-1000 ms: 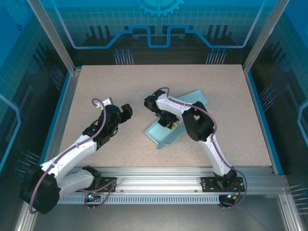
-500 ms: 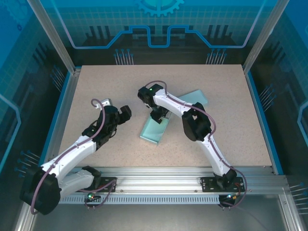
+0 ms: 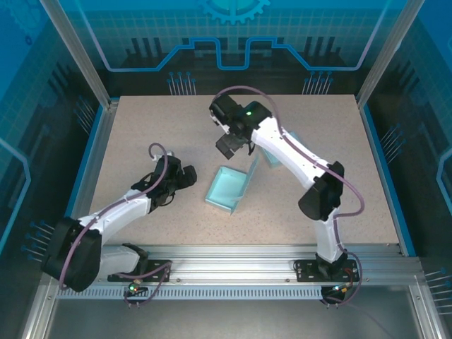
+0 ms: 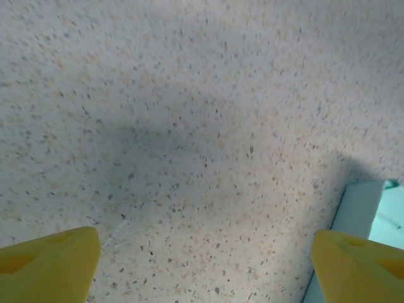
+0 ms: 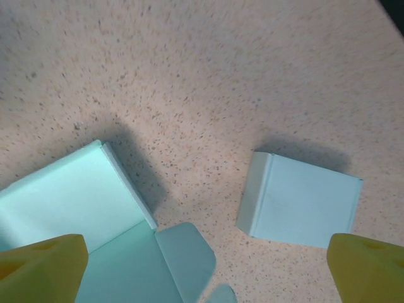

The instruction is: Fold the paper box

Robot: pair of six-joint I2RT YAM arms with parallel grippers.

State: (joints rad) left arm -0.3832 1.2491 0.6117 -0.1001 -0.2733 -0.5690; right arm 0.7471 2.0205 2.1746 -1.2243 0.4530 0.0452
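The speckled table (image 3: 141,127) is spread beneath both pincers. The right arm (image 3: 296,159) is stretched from the near edge toward the middle of the table, while the left arm (image 3: 113,212) is laid low over the near left part.

An open paper box part (image 3: 274,154), pale teal, is seen just beside the right pincer (image 3: 227,146), not covered by that arm. In the right wrist view this part (image 5: 69,202) is found under the pincer, toward the finger at the left of the view. One wall is stood up along its edge and its flaps are spread flat between the fingers.

A folded paper box (image 3: 227,187), also pale teal, is laid flat on the table farther to the right, partly covered by the right arm. It is touched by neither. From the right wrist it (image 5: 300,202) is seen off toward the other finger, parted from the open part by a strip of bare table. From the left wrist only the open part's near wall (image 4: 356,214) is caught, beside one fingertip.

The right pincer is released: its yellow fingers (image 5: 38,265) are held wide apart and nothing is grasped. The left pincer is released as well, its fingers (image 4: 50,265) set wide over bare table.
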